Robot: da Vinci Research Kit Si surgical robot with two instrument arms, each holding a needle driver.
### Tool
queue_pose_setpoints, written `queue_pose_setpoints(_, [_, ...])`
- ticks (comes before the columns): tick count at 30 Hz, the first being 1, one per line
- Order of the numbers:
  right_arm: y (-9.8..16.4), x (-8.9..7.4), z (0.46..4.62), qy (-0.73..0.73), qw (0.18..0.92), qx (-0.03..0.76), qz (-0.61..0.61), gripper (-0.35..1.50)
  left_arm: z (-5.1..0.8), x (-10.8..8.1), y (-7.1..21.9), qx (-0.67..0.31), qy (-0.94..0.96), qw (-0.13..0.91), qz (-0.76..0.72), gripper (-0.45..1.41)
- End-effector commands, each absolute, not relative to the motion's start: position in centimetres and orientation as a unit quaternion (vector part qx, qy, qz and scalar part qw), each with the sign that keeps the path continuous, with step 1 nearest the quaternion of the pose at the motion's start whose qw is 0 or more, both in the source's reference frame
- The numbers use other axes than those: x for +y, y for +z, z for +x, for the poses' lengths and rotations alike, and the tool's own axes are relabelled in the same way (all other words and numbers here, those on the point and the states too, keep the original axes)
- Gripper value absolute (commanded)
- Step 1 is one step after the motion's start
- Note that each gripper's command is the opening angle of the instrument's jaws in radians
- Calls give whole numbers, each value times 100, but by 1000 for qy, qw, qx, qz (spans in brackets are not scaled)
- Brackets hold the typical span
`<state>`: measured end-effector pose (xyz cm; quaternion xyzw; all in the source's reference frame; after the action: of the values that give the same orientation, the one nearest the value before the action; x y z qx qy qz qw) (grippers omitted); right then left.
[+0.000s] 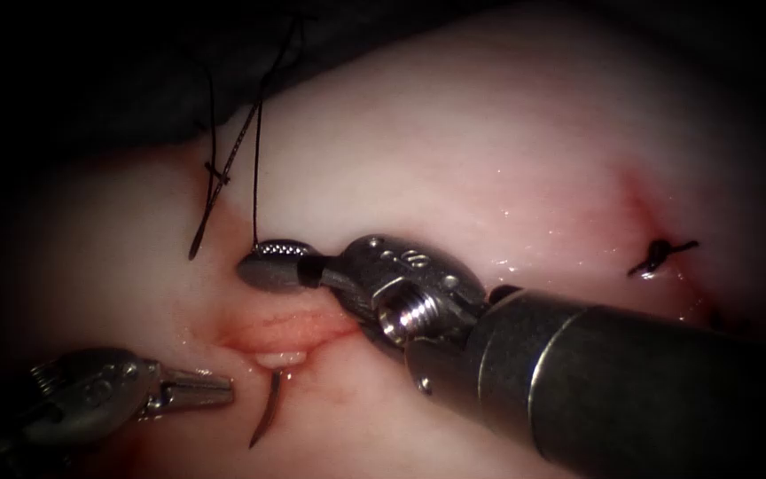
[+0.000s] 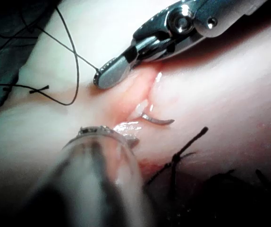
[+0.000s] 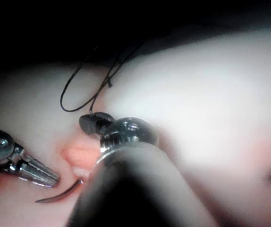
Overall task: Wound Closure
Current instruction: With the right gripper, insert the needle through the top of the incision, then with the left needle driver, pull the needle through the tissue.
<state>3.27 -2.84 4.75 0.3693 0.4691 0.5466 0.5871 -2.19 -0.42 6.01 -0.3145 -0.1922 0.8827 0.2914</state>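
Observation:
The cut [image 1: 285,335] gapes pink in the pale tissue [image 1: 454,151]. The curved needle [image 1: 268,415] runs through the cut's near lip. Its tip sticks out free toward the front, and my right tool holds the tail end. My right tool [image 1: 272,264] lies across the cut's far edge, jaws shut on the needle's tail end, and the black thread [image 1: 256,177] rises from its tip [image 2: 112,75]. To the left of the needle, my left tool [image 1: 210,390] stays shut with nothing in it [image 3: 41,175].
A tied stitch [image 1: 662,255] with short tails sits at the far right beside red fluid. A knot with loose thread ends [image 1: 217,175] lies up on the left. Dark cloth [image 1: 135,62] borders the tissue at the back.

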Motion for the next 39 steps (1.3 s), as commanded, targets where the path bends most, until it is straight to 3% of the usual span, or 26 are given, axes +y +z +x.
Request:
queue_pose_setpoints(1, [476, -263, 330, 543, 583, 479, 368, 12, -223, -35, 604, -189, 882, 285, -324, -42])
queue_pose_setpoints(4, [475, -232, 301, 524, 582, 509, 358, 73, -224, -36, 602, -178, 876, 250, -373, -21])
queue_pose_setpoints(10, [476, -188, 258, 509, 578, 541, 336, 89, -227, -37, 598, -149, 856, 227, -439, 5])
queue_pose_setpoints(15, [475, -149, 216, 511, 586, 551, 304, 79, -237, -45, 593, -158, 848, 218, -457, 9])
queue_pose_setpoints(17, [478, -137, 197, 523, 582, 552, 289, 74, -248, -50, 589, -141, 851, 197, -467, 26])
queue_pose_setpoints(20, [482, -136, 187, 526, 587, 548, 280, 68, -260, -48, 586, -129, 844, 199, -480, 29])
queue_pose_setpoints(29, [496, -157, 190, 523, 594, 551, 265, 51, -296, -43, 590, -119, 826, 187, -518, 37])
queue_pose_setpoints(39, [507, -172, 197, 519, 600, 553, 256, 34, -303, -23, 610, -87, 828, 180, -524, 32])
